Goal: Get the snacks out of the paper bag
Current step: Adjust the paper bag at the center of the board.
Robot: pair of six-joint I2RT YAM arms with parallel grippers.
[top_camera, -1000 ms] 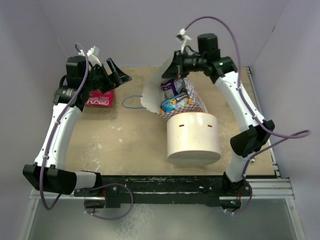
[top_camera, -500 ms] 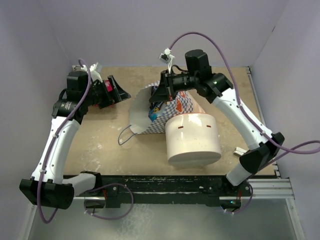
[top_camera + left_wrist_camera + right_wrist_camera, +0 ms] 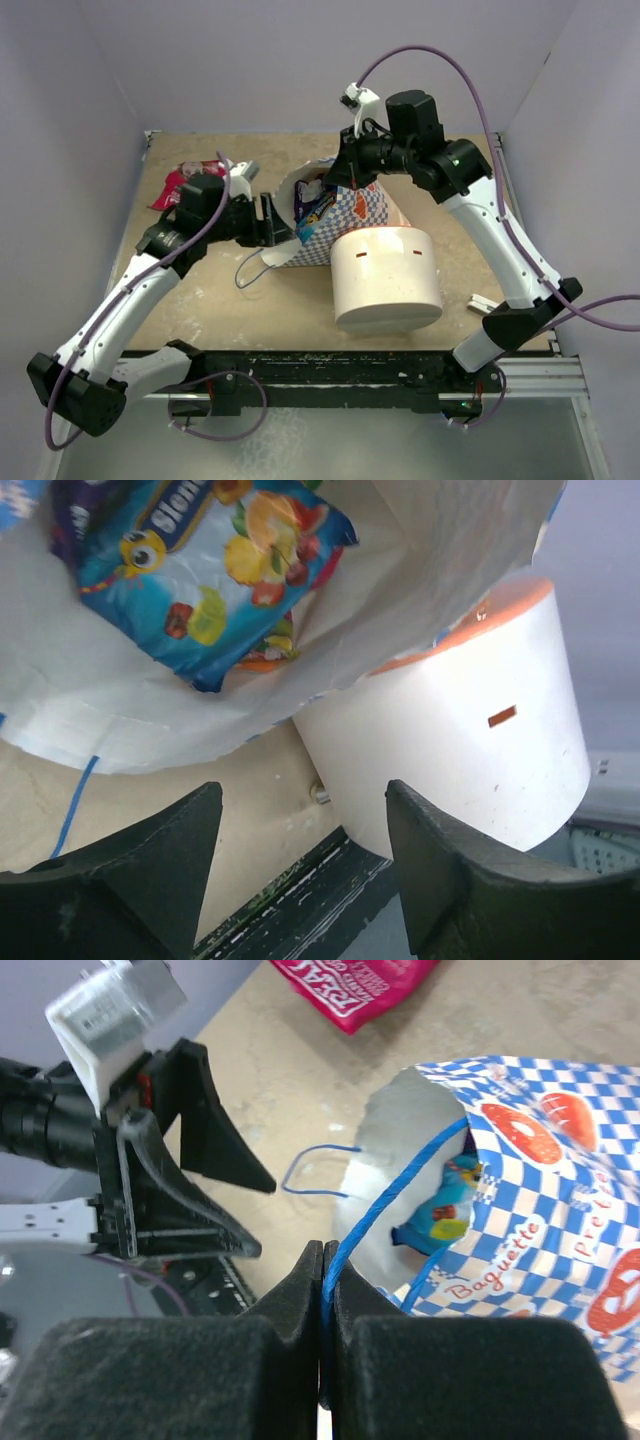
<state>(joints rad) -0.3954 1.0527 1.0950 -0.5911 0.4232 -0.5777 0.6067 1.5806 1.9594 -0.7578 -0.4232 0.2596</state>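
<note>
The blue-and-white checkered paper bag lies tilted against a white cylinder, with its mouth facing left. My right gripper is shut on the bag's blue cord handle and holds the upper edge up. A blue snack packet and a purple one lie inside the bag; the blue one also shows in the right wrist view. My left gripper is open and empty, just outside the bag's mouth and well above the table. A red-pink snack packet lies on the table at the far left.
A large white cylinder stands right in front of the bag and touches it. The bag's second cord handle lies loose on the table. A small grey bar lies at the right near edge. Walls close off the left, back and right.
My left gripper has left the red-pink packet at the far left and swung right to the bag's mouth. My right gripper has kept hold of the cord handle and moved slightly towards the near side.
</note>
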